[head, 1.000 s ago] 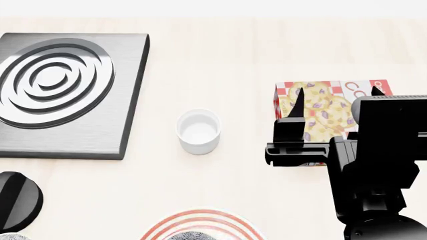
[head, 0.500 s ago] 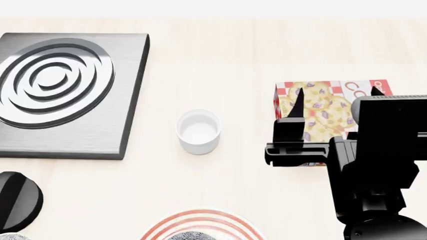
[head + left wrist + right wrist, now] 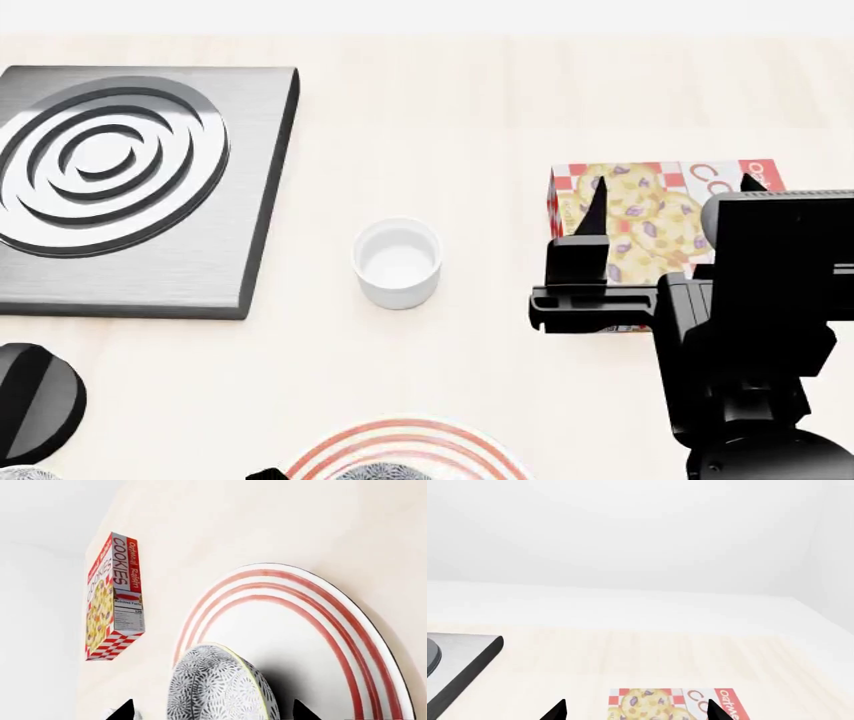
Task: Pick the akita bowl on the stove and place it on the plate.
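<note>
Akita bowl [image 3: 217, 687] on plate [image 3: 320, 630], between parted left hand [image 3: 210, 711] fingers (right hand [image 3: 667, 208] also parted)

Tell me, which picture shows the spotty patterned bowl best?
The left wrist view. There the akita bowl shows its speckled side and rim, sitting on the plate. The head view catches only a sliver of it at the bottom edge. The right wrist view doesn't show it at all.
</note>
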